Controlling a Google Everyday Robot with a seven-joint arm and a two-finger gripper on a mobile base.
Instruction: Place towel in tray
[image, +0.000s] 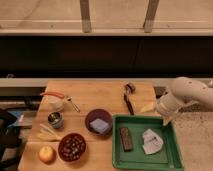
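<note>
The white towel (151, 141) lies crumpled inside the green tray (170, 159), right of its middle, at the table's front right. My gripper (158, 114) hangs on the white arm (190, 91) that comes in from the right. It is above the tray's far edge, a little up and back from the towel. Its two tan fingers (166, 120) stand apart and hold nothing.
A brown bar (125, 138) lies in the tray left of the towel. On the wooden table (100, 95) are a purple bowl (99, 121) with a blue sponge, a dark bowl of nuts (72, 146), an orange (46, 154), a metal cup (55, 119), a white bowl (54, 102) and black tongs (129, 97).
</note>
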